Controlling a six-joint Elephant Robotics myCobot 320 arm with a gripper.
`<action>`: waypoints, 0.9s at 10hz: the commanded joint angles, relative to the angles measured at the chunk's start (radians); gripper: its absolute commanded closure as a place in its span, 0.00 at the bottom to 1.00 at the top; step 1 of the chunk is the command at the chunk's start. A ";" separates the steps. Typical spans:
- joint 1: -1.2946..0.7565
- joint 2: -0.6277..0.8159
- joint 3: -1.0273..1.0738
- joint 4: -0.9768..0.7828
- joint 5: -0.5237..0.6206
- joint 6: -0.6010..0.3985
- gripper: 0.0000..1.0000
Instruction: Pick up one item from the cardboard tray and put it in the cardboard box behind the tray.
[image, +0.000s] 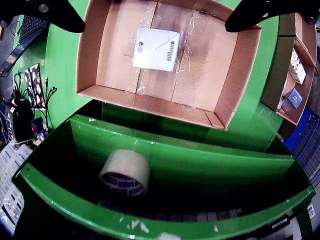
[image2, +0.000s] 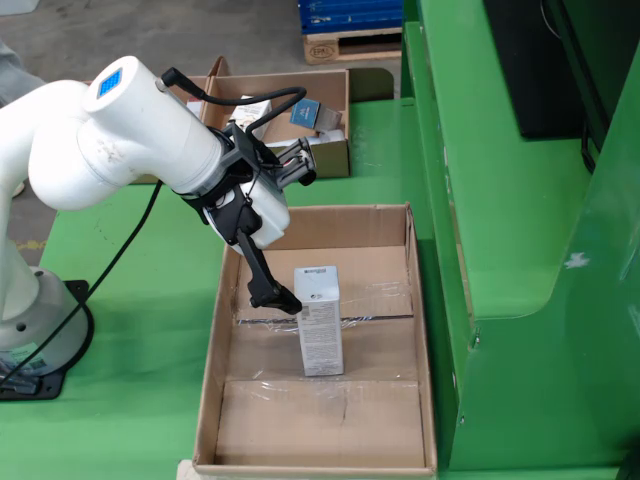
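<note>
Green table; tray holds upright white box, mid-tray. Gripper just left of it, jaws wide, empty. Centre over the top, descend straight, close gently.

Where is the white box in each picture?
Wrist view: the white box sits near the top middle, seen from above, on the floor of the cardboard tray, between the two dark fingers of the hand.
Standing view: the white box stands upright in the middle of the cardboard tray, just right of a dark fingertip.
Shared landmark: the clear tape strip across the tray floor.
</note>
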 joint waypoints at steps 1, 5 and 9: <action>-0.010 -0.313 0.679 -0.282 0.005 -0.008 0.00; -0.014 -0.438 0.679 -0.031 -0.041 -0.006 0.00; -0.024 -0.512 0.679 0.097 -0.069 -0.016 0.00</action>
